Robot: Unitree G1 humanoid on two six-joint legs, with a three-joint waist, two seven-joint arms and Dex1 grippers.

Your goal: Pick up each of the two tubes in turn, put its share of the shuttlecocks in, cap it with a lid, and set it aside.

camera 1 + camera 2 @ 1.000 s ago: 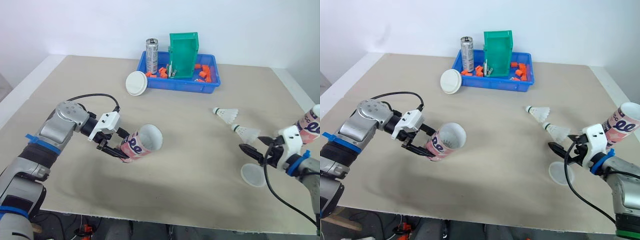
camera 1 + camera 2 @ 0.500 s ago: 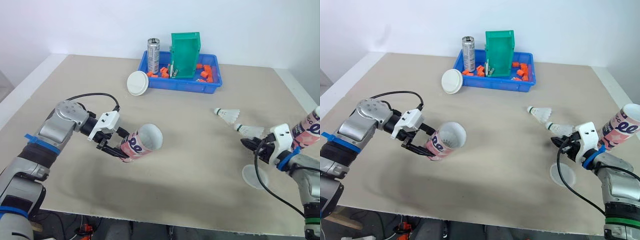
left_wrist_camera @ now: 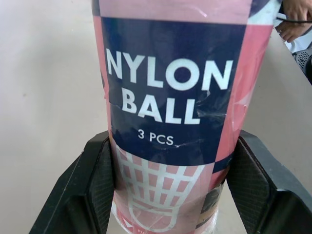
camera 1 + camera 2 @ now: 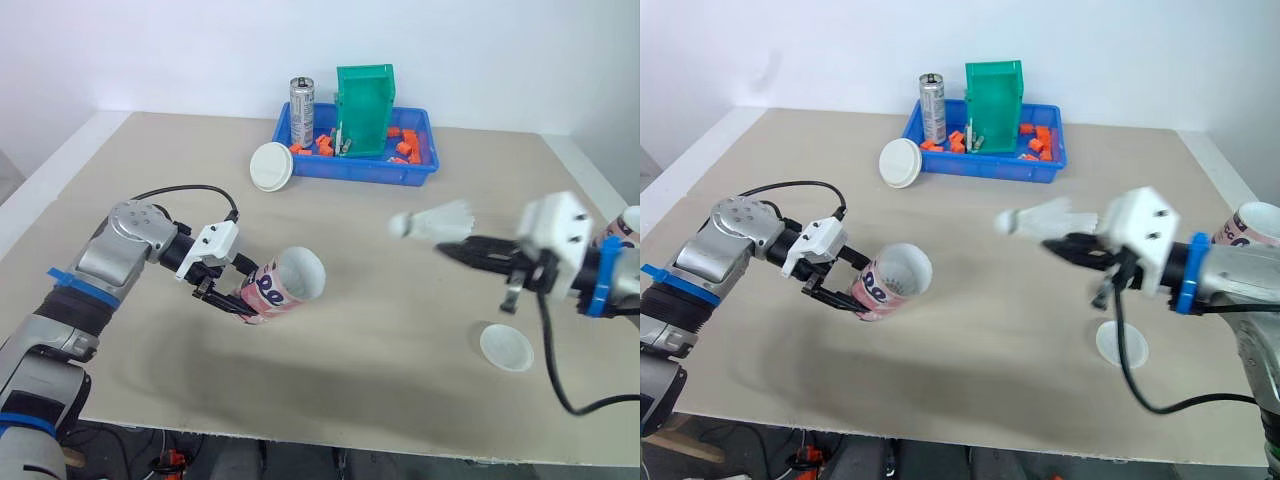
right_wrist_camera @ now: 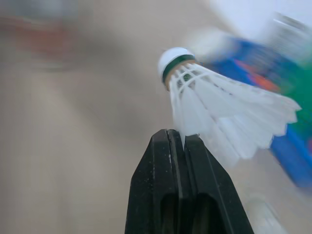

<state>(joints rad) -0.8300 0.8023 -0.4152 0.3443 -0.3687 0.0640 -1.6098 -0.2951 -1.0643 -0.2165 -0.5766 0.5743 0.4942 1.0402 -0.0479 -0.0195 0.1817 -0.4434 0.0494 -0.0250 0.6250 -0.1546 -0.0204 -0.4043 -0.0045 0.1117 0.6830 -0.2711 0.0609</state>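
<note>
Shuttlecock's off the table and heading for the tube

Left gripper [image 4: 232, 292] is clamped round the bottom end of the pink tube [image 4: 285, 285], tipped up off the table [image 4: 380, 330] with its open mouth facing right, same as a second ago. The big change: one shuttlecock [image 4: 435, 220] now hangs mid-air, cork end toward the tube but well apart. Its skirt edge is pinched in the pressed-together fingers of the right gripper [image 4: 448, 245], which was down at table level before. Loading's next, I reckon. A lid [image 4: 505, 347] waits below.
</note>
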